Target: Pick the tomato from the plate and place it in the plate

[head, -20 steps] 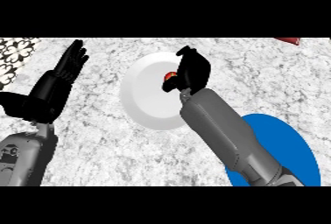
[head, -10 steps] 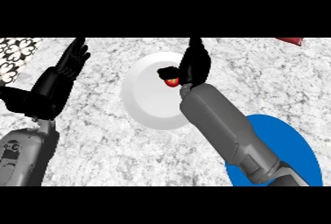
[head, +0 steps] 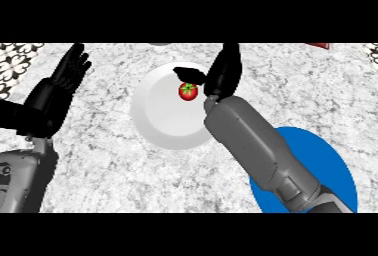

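A small red tomato [head: 188, 92] with a green stem lies on the upper right part of a white plate [head: 164, 120]. My right hand [head: 221, 72] stands just right of the tomato, fingers straight and pointing away, thumb reaching over the tomato's far side; it is open and not closed round the fruit. A blue plate [head: 328, 170] lies at the lower right, partly hidden by my right forearm. My left hand [head: 55, 92] rests open at the left, fingers up.
A dark red object [head: 319, 45] shows at the top right edge. A patterned black-and-white surface [head: 13, 60] borders the counter's top left corner. The grey speckled counter [head: 111, 175] spreads around both plates.
My right hand has opened and shifted right and away, uncovering the tomato, which now shows whole on the white plate. The left hand has barely moved.
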Tool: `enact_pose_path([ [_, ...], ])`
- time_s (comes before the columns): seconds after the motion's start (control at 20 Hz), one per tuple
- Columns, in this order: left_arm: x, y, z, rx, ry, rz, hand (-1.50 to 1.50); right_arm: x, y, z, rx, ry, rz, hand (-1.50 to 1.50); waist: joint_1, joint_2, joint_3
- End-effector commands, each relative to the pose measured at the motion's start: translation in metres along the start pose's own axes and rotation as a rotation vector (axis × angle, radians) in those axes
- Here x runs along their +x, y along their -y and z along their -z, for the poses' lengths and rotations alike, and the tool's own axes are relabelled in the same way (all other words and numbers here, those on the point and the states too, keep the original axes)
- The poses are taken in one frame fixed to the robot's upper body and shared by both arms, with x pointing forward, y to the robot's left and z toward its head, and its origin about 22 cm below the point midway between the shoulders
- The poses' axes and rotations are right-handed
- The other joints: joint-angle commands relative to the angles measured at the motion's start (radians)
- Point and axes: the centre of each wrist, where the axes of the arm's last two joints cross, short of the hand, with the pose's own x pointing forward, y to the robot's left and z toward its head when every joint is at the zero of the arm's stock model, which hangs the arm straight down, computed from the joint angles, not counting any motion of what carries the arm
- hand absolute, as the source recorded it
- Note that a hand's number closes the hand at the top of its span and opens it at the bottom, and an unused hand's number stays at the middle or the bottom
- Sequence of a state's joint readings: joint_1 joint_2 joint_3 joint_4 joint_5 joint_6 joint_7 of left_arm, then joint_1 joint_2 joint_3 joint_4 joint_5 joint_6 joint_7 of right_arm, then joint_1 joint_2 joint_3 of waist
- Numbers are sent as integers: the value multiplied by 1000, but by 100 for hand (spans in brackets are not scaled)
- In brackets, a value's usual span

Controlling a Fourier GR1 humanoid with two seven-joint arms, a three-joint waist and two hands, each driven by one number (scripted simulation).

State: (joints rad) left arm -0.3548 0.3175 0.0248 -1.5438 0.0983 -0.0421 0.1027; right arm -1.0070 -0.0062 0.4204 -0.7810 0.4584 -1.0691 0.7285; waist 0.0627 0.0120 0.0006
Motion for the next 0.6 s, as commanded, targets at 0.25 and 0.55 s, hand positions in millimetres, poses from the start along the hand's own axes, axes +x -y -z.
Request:
enact_pose_path([
  [0.25,-10,-21,-15,78,-26,14,0,-50,27,-37,-59,-17,163,-150,-78,-17,0],
  [0.55,-2,-15,-22,76,-22,20,0,-86,85,-60,-26,12,139,-150,-81,-19,-1],
])
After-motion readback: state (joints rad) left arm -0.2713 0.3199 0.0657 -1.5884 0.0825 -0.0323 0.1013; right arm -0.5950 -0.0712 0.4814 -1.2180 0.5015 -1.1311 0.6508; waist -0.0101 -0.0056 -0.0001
